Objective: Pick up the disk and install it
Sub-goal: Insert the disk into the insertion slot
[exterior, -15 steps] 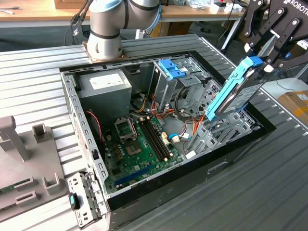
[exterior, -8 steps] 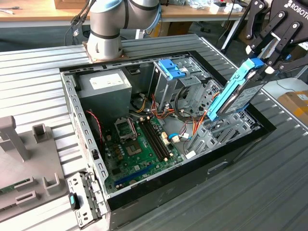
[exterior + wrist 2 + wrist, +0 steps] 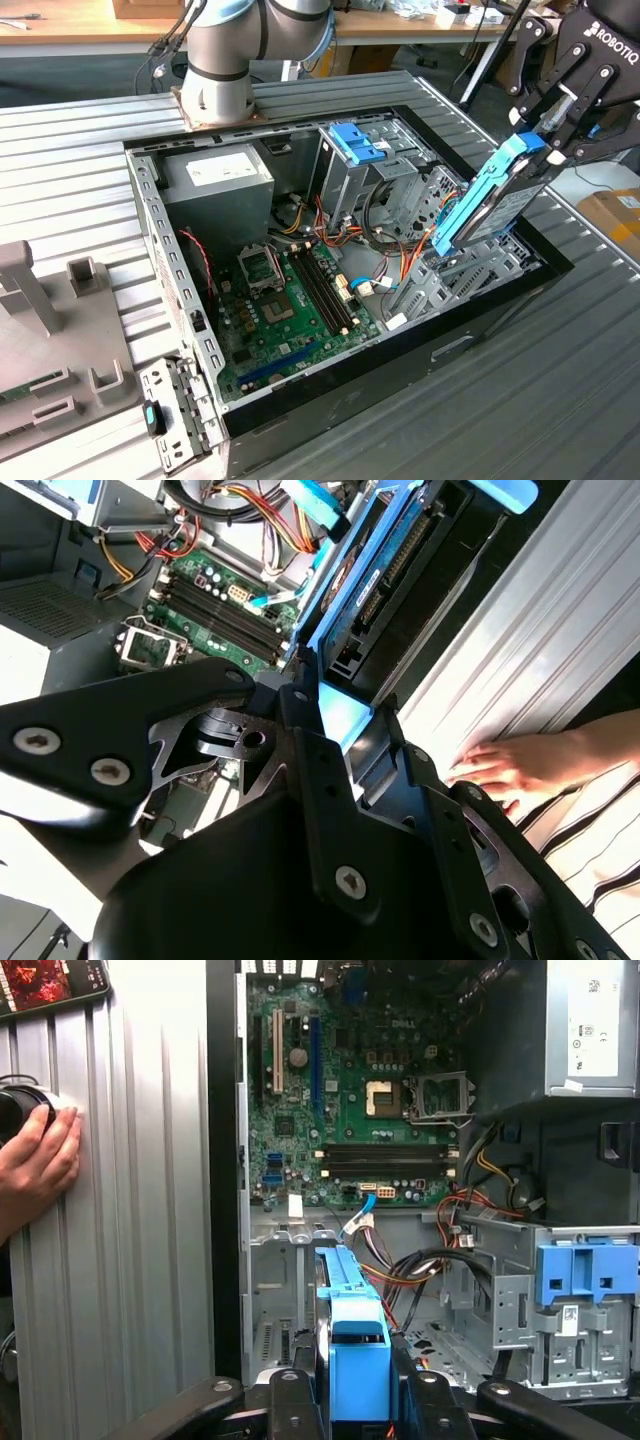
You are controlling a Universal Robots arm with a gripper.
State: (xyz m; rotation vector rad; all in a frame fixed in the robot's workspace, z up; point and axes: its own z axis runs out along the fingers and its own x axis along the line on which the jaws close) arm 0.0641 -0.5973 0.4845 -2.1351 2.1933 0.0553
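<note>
Gripper (image 3: 545,150): clamped narrow on the upper end of the disk (image 3: 490,200), gripping at the blue rail tab. Held the disk tilted, well above the surface (image 3: 560,400), lower end down at the grey drive cage (image 3: 455,285) inside the open computer case (image 3: 400,365), at the corner on the exterior view's right. Could not tell whether that lower end touched the cage. Judged mid-install, not seated.

Risks:
- Could jam against the cage guides from entering at a tilt.
- Could twist or slip in the grip, being held by one end only.
- Could pinch the orange and red cables (image 3: 395,265) lying just beside the cage.

Noted a person's hand (image 3: 35,1155) resting on the surface near the case wall. Could get struck by an outward swing of the arm.
</note>
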